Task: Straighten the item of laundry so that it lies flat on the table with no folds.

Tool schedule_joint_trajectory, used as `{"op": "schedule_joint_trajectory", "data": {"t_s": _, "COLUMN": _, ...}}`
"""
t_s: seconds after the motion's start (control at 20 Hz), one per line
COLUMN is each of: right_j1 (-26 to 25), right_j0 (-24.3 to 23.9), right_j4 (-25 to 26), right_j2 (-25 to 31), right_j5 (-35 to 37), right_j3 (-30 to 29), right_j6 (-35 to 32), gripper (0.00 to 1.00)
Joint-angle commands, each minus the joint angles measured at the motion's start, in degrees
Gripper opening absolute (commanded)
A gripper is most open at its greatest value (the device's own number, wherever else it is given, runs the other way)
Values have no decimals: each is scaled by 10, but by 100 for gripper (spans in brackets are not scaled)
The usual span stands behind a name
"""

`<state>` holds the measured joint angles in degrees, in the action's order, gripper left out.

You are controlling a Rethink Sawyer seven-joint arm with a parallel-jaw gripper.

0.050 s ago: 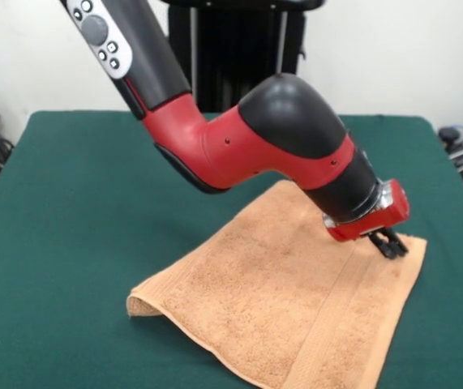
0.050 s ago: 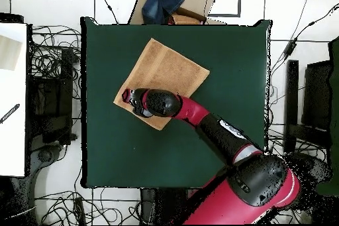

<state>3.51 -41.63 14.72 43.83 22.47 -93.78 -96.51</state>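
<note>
One peach towel (image 1: 272,300) spread on the green table (image 1: 69,211), claw (image 1: 390,243) at its corner, grip state unclear.

Front view — camera low and close across the table (image 1: 69,211), angled down toward the arm (image 1: 239,138); the table's far edge, a pale wall behind, and the near part cut off at the bottom.

Overhead view — camera high above, looking straight down; the whole table (image 2: 218,71) fits in, with cabled floor all round (turned half round against the front view).

Shared: the green tabletop, the towel (image 1: 280,308) (image 2: 165,67), the arm (image 2: 218,130).
</note>
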Motion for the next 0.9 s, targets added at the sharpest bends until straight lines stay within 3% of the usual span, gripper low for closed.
{"op": "schedule_joint_trajectory", "data": {"t_s": 0.05, "right_j1": -56, "right_j0": 47, "right_j4": -8, "right_j2": 21, "right_j5": -55, "right_j3": 8, "right_j6": -54, "gripper": 0}}
{"op": "schedule_joint_trajectory", "data": {"t_s": 0.4, "right_j1": -46, "right_j0": 85, "right_j4": -22, "right_j2": 24, "right_j5": -109, "right_j3": -8, "right_j6": -104, "gripper": 0}}
{"op": "schedule_joint_trajectory", "data": {"t_s": 0.9, "right_j1": -40, "right_j0": 88, "right_j4": -45, "right_j2": 24, "right_j5": -112, "right_j3": -18, "right_j6": -98, "gripper": 0}}
